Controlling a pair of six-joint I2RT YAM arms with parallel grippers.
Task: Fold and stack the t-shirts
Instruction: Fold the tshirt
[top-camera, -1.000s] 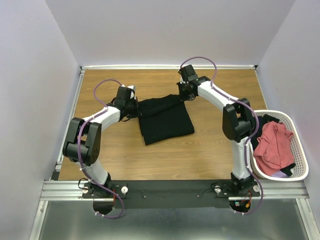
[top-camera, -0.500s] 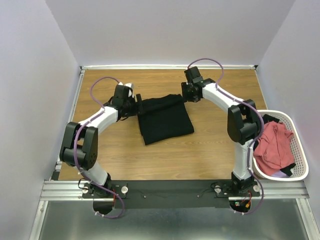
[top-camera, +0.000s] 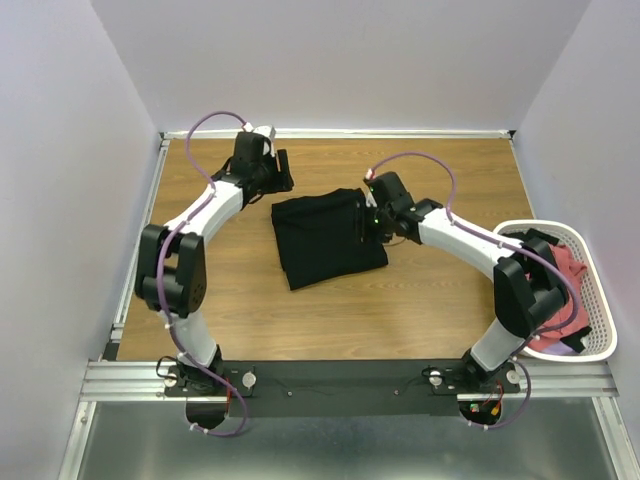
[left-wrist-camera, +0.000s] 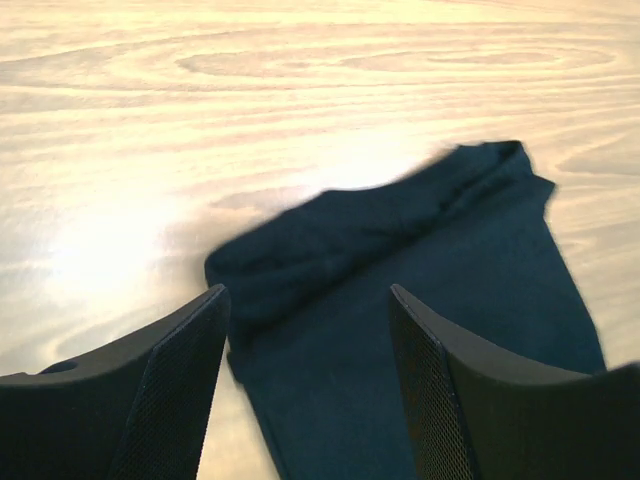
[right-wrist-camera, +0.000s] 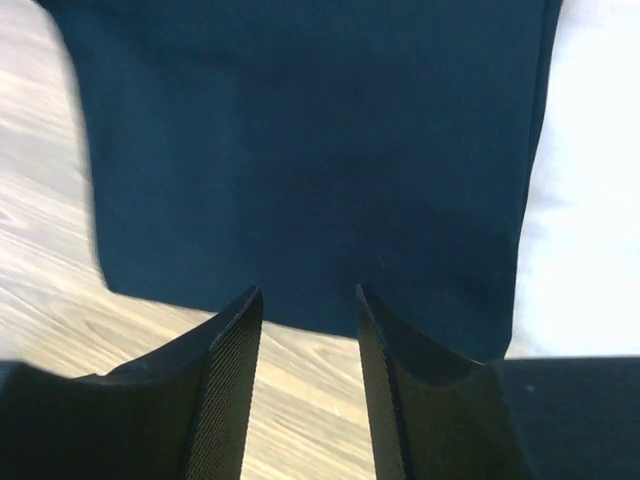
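Observation:
A black t-shirt (top-camera: 328, 238) lies folded into a rough rectangle in the middle of the wooden table (top-camera: 250, 310). My left gripper (top-camera: 279, 171) hovers behind its far left corner, open and empty. In the left wrist view the black t-shirt (left-wrist-camera: 430, 300) lies below and beyond the left gripper (left-wrist-camera: 308, 290). My right gripper (top-camera: 364, 220) sits at the shirt's right edge, open, nothing between its fingers. The right wrist view shows the black t-shirt (right-wrist-camera: 310, 150) flat just past the right gripper (right-wrist-camera: 308, 292). A salmon-red t-shirt (top-camera: 573, 263) lies in the basket, partly hidden by my right arm.
A white mesh basket (top-camera: 603, 322) stands at the table's right edge beside my right arm's elbow. Walls close in the table at the back and both sides. Bare wood shows in front of and around the black shirt.
Both grippers were shut on the shirt's far edge and have opened, letting it go. The left arm pulled back to the far left; the right arm swung nearer, over the shirt's right edge.

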